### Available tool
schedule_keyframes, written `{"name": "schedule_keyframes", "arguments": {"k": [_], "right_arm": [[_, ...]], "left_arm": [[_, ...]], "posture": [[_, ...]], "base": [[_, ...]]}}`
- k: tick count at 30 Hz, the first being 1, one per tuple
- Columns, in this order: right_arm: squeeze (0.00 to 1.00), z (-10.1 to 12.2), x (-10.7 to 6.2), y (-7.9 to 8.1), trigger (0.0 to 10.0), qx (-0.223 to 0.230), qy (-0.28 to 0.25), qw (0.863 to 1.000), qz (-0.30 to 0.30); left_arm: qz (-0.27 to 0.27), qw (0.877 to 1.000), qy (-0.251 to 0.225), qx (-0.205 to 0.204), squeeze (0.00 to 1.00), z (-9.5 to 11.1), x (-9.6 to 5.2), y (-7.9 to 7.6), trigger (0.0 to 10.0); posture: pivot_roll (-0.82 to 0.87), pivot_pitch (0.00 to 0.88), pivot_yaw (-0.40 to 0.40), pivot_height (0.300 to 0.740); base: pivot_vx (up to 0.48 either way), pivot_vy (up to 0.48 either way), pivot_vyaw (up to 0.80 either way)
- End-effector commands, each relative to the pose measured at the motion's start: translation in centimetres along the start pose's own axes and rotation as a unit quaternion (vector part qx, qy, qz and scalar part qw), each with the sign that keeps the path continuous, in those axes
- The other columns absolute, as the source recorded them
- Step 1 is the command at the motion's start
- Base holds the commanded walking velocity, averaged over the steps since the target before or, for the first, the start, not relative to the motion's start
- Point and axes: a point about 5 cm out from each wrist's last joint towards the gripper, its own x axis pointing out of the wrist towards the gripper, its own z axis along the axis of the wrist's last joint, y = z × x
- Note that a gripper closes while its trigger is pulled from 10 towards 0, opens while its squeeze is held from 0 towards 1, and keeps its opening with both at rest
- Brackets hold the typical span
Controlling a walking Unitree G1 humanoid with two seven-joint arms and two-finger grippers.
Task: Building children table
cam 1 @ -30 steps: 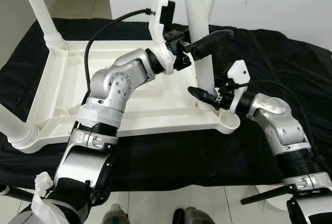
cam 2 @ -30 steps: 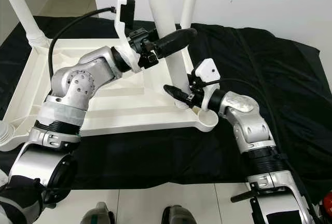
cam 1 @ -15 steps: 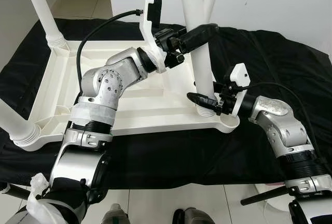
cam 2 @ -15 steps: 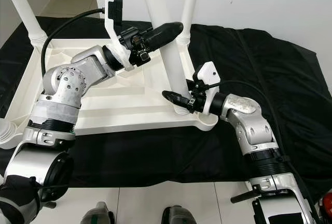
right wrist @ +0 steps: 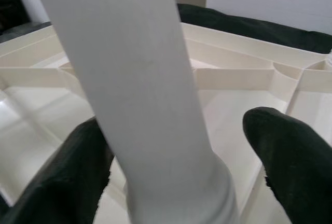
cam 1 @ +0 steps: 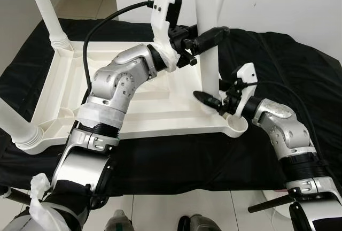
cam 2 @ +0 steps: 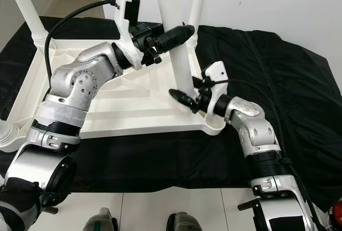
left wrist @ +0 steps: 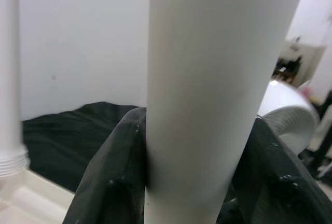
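Currently, scene: an upturned white plastic table top (cam 1: 133,110) is lying on a black cloth (cam 1: 299,65), with white legs standing up from its corners.

Left end effector (cam 1: 214,34): it is reaching across high over the table top, and its black fingers (left wrist: 111,182) are sitting on either side of the near right leg (cam 1: 209,54). In the left wrist view the leg is filling the gap between the two fingers and touching at least one of them, so the end effector is holding the leg partway up its length.

Right end effector (cam 2: 181,98): it is reaching in low, beside the foot of the same leg, next to the empty corner socket. In the right wrist view its fingers (right wrist: 290,156) are spread wide, one on each side of the leg, and a gap is showing between the one finger and the leg, so it is bracketing the leg rather than pinching it.

Near right leg: it is standing upright, or close to it, between both end effectors, its ribbed collar sitting to the inner side of the empty corner socket just beside the right end effector.

Other legs: a far right leg (cam 2: 197,1) is rising behind the left end effector; a far left leg (cam 1: 48,17) and a near left leg (cam 1: 18,129) are standing well away from both end effectors.
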Motion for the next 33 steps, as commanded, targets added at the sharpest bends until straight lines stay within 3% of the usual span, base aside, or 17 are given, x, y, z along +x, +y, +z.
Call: {"name": "schedule_keyframes", "arguments": {"k": [1,2,7,12,13,16,17,24,26,33], "right_arm": [[1.00,0.3,0.1,-0.4,10.0,-0.010,-0.004,1.000,-0.016],[1.00,0.7,0.5,-0.8,10.0,-0.021,-0.012,0.998,-0.056],[1.00,1.3,1.1,-1.0,10.0,-0.033,-0.024,0.995,-0.088],[1.00,1.8,2.1,-0.1,10.0,-0.073,-0.042,0.991,-0.102],[0.77,1.8,2.6,0.2,10.0,-0.082,-0.047,0.989,-0.112],[0.77,1.8,2.9,0.4,10.0,-0.087,-0.050,0.988,-0.120],[0.00,1.6,3.5,0.8,10.0,-0.097,-0.054,0.985,-0.131],[0.00,0.9,5.2,2.7,10.0,-0.151,-0.058,0.975,-0.153],[0.00,0.9,5.8,2.9,10.0,-0.183,-0.056,0.964,-0.185],[0.00,1.2,6.4,3.1,10.0,-0.167,-0.082,0.933,-0.309]], "left_arm": [[0.012,1.000,0.006,0.025,0.00,0.4,0.6,0.0,10.0],[0.065,0.996,0.032,0.055,0.00,0.4,0.7,0.6,10.0],[0.085,0.993,0.031,0.069,0.00,0.9,1.0,0.7,10.0],[0.108,0.992,0.014,0.069,0.00,1.9,2.0,0.7,10.0],[0.117,0.991,0.007,0.067,0.00,2.3,2.4,0.7,10.0],[0.122,0.990,0.002,0.067,0.00,2.5,2.6,0.7,10.0],[0.130,0.989,-0.008,0.066,0.00,3.0,3.0,0.6,10.0],[0.143,0.988,-0.040,0.039,0.00,4.3,3.8,-0.2,10.0],[0.147,0.988,-0.047,0.029,0.00,4.5,4.1,-0.7,10.0],[0.148,0.987,-0.058,0.007,0.00,4.2,5.0,-1.8,10.0]], "posture": [[0.06,0.000,-0.047,0.740],[0.06,0.000,-0.047,0.740],[0.07,0.000,-0.051,0.740],[0.07,0.000,-0.055,0.740],[0.07,0.000,-0.054,0.740],[0.07,0.000,-0.054,0.740],[0.07,0.000,-0.051,0.740],[0.07,0.000,-0.044,0.740],[0.08,0.000,-0.046,0.740],[0.08,0.000,-0.059,0.740]], "base": [[0.000,0.000,0.00],[0.000,0.000,0.00],[0.000,0.000,0.00],[0.000,0.000,0.00],[0.000,0.000,0.00],[0.000,0.000,0.00],[0.000,0.000,0.00],[0.000,0.000,0.00],[0.000,0.000,0.00],[0.000,0.000,0.00]]}}
